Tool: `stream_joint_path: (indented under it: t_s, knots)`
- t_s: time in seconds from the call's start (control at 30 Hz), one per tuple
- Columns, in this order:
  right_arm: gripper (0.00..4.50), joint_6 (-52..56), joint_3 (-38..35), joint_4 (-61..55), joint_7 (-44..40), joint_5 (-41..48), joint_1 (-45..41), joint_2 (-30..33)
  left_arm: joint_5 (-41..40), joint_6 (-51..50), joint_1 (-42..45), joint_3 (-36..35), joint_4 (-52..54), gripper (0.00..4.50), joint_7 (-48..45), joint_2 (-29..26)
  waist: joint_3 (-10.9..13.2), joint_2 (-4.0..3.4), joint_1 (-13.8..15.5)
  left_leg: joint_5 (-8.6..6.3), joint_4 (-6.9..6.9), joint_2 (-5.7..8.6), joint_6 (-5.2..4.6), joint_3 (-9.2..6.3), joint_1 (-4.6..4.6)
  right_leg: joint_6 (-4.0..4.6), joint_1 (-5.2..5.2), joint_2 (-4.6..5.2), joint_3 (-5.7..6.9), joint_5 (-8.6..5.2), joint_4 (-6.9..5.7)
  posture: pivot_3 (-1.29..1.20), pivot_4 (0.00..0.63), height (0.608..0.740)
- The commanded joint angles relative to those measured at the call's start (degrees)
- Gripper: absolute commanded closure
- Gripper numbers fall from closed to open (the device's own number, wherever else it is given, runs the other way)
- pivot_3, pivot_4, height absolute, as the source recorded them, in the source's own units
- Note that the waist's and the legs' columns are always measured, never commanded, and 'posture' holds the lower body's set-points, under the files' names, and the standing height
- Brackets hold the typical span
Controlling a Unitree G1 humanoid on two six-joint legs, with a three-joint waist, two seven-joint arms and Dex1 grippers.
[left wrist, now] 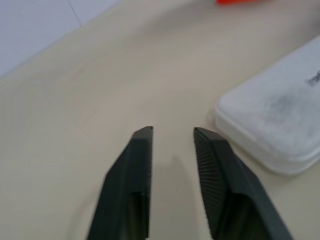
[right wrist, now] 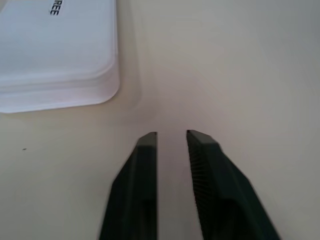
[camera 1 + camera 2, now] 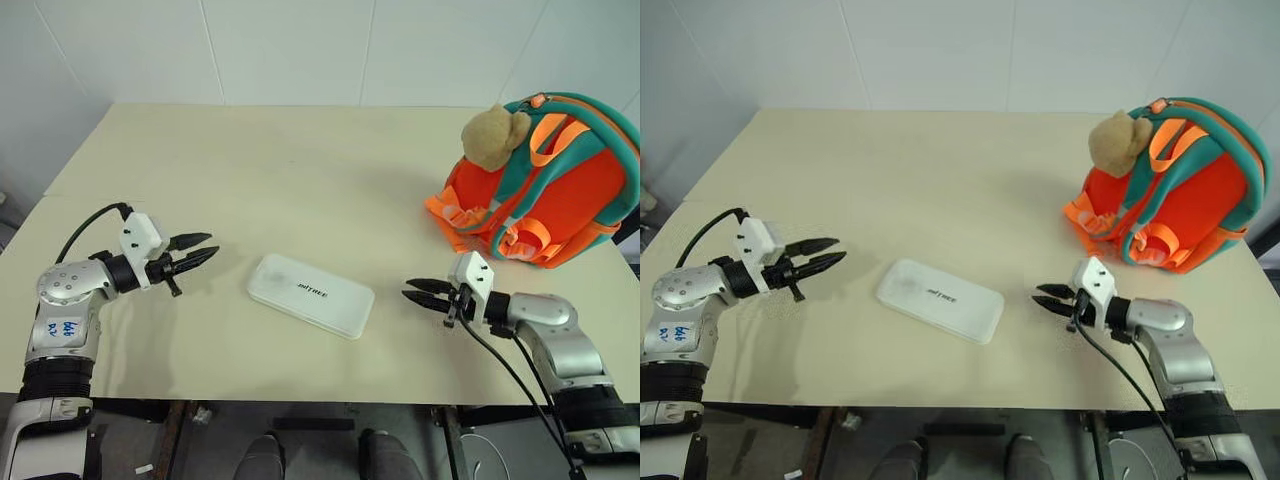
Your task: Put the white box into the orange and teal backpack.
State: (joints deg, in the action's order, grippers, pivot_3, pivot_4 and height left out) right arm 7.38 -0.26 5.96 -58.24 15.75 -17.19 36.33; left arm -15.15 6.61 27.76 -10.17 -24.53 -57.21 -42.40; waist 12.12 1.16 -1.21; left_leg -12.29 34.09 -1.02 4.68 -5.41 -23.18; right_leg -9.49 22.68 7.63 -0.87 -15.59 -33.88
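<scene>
White box (image 3: 311,294) lies flat on the counter (image 3: 300,180), near the front edge and about midway along it, long axis running diagonally, dark lettering facing up. Nothing touches it

Orange and teal backpack (image 3: 545,180) sits at the counter's right edge towards the far corner, standing on its base, tan plush head (image 3: 493,136) at its upper left, orange webbing loops hanging down its front. Well apart from the box

Left claw (image 3: 195,252) hovers near the front-left corner, pointing towards the box's left end, fingers (image 1: 131,185) slightly parted with a narrow gap, gripping nothing. Right claw (image 3: 420,292) hovers near the front edge just right of the box, pointing at its right end, fingers (image 2: 136,190) also barely parted, empty

Both claws are clear of the box, one either side
</scene>
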Motion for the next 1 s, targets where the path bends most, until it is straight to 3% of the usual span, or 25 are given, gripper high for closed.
stream_joint_path:
  t_s: [0.03, 0.43, 0.8, 1.0]
  knots:
    - [4.5, 2.4, 1.0, -7.1, -0.8, 1.8, 4.1, 0.1, 1.4, 1.5, 1.9, 2.7, -2.7, 4.46, -2.4, 1.0, 0.0, 0.0, 0.2, 0.0, 0.01, 0.0, 0.0, 0.01, 0.0, 0.0, 0.0, 0.0, 0.0, 0.0, 0.0, 0.0, 0.15, 0.74]
    - [4.5, 13.5, 3.7, -23.4, 5.5, 5.0, 9.9, -3.7, 3.5, 1.5, 6.1, 7.5, -5.8, 4.46, -2.0, 7.2, 0.0, 0.02, 0.8, 0.05, 0.09, -0.02, 0.05, 0.01, 0.03, 0.01, -0.01, -0.02, -0.01, 0.03, -0.07, 0.0, 0.15, 0.74]
    - [4.5, 13.4, 6.1, -20.8, 7.3, 3.9, 7.0, -6.4, 5.9, 2.0, 5.5, 10.1, -6.4, 4.46, -0.5, 10.0, 0.0, 0.02, 1.0, 0.05, 0.09, -0.02, 0.04, 0.01, 0.02, 0.01, -0.02, -0.02, 0.0, 0.03, -0.06, 0.0, 0.15, 0.74]
    - [4.5, 10.2, 5.9, -15.3, 6.0, 2.3, 2.8, -6.2, 4.1, -1.9, 3.9, 11.0, 0.3, 4.46, -1.6, 12.5, 0.0, 0.03, 1.0, 0.07, 0.12, -0.02, 0.03, 0.0, 0.02, 0.02, -0.02, -0.02, 0.0, 0.04, -0.08, 0.0, 0.15, 0.74]
